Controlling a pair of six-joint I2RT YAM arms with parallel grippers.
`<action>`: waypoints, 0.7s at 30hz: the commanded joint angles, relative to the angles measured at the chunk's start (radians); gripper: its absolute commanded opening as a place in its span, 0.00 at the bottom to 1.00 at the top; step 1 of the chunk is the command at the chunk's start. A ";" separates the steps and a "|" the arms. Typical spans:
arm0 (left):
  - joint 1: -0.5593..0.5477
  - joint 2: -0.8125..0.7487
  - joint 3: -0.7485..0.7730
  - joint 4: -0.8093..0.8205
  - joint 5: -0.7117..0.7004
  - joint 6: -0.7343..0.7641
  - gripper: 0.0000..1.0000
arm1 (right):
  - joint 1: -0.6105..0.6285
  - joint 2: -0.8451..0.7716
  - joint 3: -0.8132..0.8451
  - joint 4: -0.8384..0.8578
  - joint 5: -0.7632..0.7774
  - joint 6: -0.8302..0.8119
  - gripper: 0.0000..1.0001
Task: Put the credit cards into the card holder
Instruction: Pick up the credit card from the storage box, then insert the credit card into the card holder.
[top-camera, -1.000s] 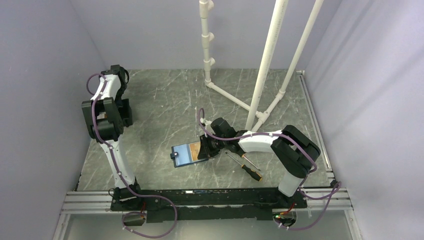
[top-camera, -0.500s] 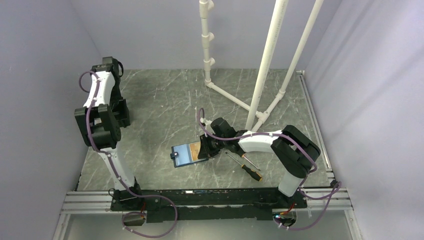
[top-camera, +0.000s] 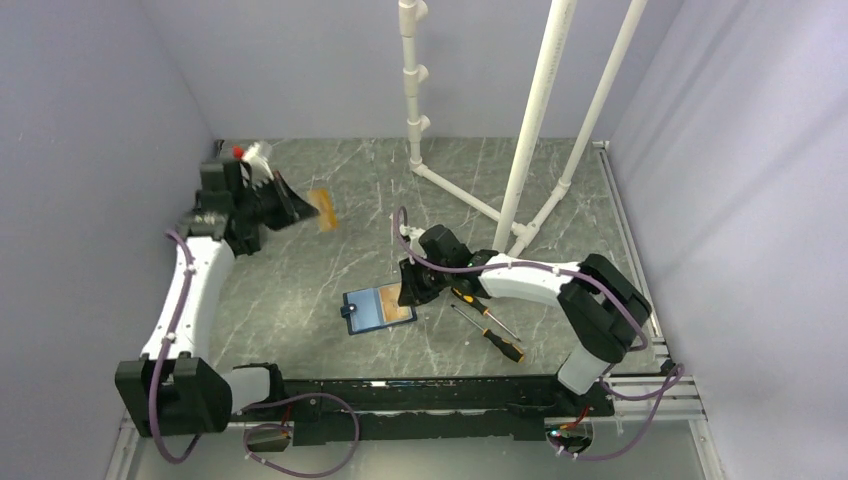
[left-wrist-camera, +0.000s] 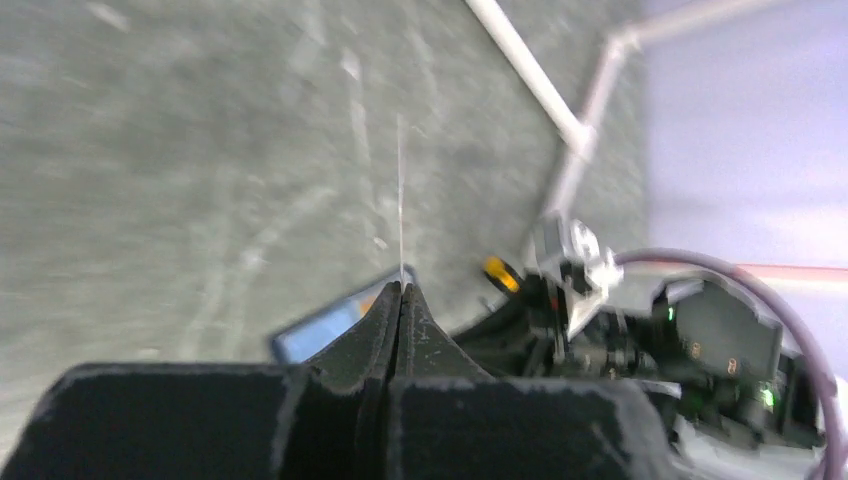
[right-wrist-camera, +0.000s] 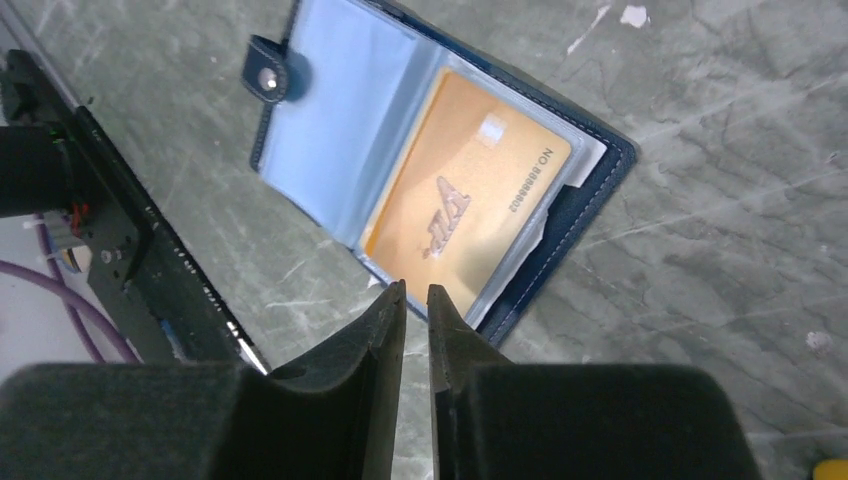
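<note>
The navy card holder (top-camera: 372, 310) lies open on the table's middle, its pale blue inside up, with an orange credit card (top-camera: 400, 300) in its right sleeve. In the right wrist view the holder (right-wrist-camera: 335, 130), that card (right-wrist-camera: 470, 200) and the clasp tab (right-wrist-camera: 270, 78) show plainly. My right gripper (right-wrist-camera: 415, 290) hovers over the holder's near edge, its jaws nearly together with nothing between them. My left gripper (top-camera: 303, 207) is shut on a second orange credit card (top-camera: 322, 210) at the back left, above the table. That card shows edge-on in the left wrist view (left-wrist-camera: 400, 200).
Two orange-handled screwdrivers (top-camera: 492, 335) lie right of the holder, under the right arm. A white pipe frame (top-camera: 530, 130) stands at the back middle. A small white, red-tipped object (top-camera: 252, 152) shows by the left wrist. Walls close in on both sides.
The left arm has unfolded from its upright pose and reached up and out, now showing an orange card in its jaws. The right gripper has shifted slightly toward the back.
</note>
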 joint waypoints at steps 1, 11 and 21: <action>-0.042 -0.127 -0.354 0.592 0.435 -0.324 0.00 | 0.006 -0.126 0.092 -0.060 -0.037 -0.024 0.23; -0.110 -0.248 -0.673 1.362 0.634 -0.716 0.00 | 0.003 -0.239 0.195 0.126 -0.173 0.184 0.56; -0.118 -0.348 -0.695 1.292 0.682 -0.683 0.00 | -0.045 -0.282 0.108 0.405 -0.206 0.395 0.46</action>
